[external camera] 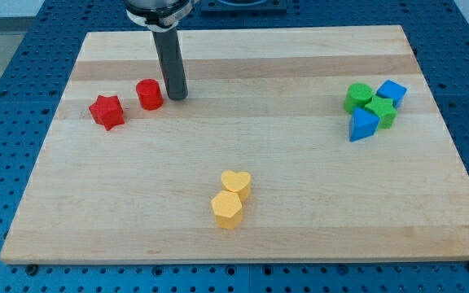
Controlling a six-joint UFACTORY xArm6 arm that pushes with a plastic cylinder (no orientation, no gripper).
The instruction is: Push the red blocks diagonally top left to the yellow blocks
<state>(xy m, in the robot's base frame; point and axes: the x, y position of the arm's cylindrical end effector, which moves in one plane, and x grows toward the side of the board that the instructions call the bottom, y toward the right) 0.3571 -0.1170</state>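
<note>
A red star block and a red cylinder sit at the view's upper left on the wooden board. My tip rests just right of the red cylinder, close to it or touching. A yellow heart block and a yellow hexagon block sit together at the lower middle, touching each other, far below and right of the red blocks.
At the view's right is a cluster: a green cylinder, a green block, a blue block and a blue triangular block. A blue perforated table surrounds the board.
</note>
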